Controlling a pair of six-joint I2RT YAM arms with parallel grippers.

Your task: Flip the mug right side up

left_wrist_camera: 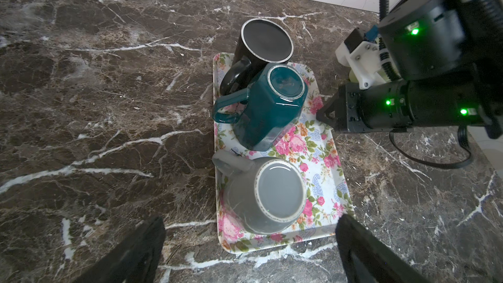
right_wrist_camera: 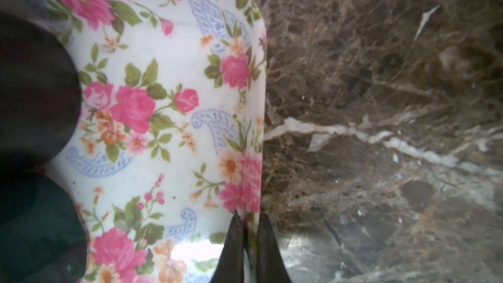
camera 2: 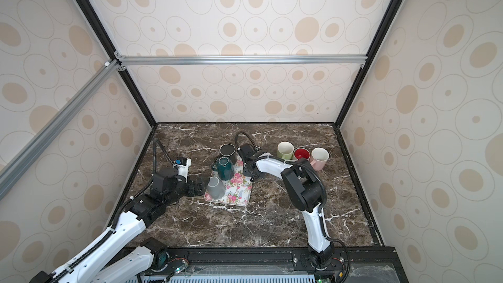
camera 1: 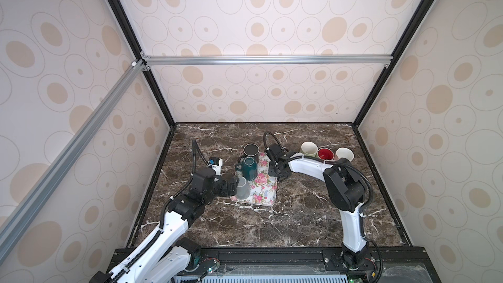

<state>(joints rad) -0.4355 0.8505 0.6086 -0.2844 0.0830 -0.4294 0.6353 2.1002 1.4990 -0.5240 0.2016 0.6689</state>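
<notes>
While the left arm lies low across the marble table (camera 1: 299, 213), its forearm rising from the near-left base and bending at the elbow, the left gripper (left_wrist_camera: 250, 243) points toward 3 o'clock in both top views, jaws spread wide on either side of the grey mug (left_wrist_camera: 268, 194) without touching it. That mug stands upside down at the near-left corner of the floral tray (camera 1: 265, 197), its handle toward the teal mug (camera 1: 249, 168), which is also inverted mid-tray. At the tray's 12 o'clock end a black mug (camera 1: 251, 152) rests bottom-up, partly on the rim. The right arm arches from its near-right base up through a raised elbow and reaches toward 9 o'clock, wrist bent downward. The right gripper (right_wrist_camera: 249, 230) has its fingers pressed together on the tray's right rim, pinching that edge. At 2 o'clock on the table, a green mug (camera 2: 284, 150), a red mug (camera 2: 301, 154) and a pink mug (camera 2: 319, 157) stand upright in a row.
</notes>
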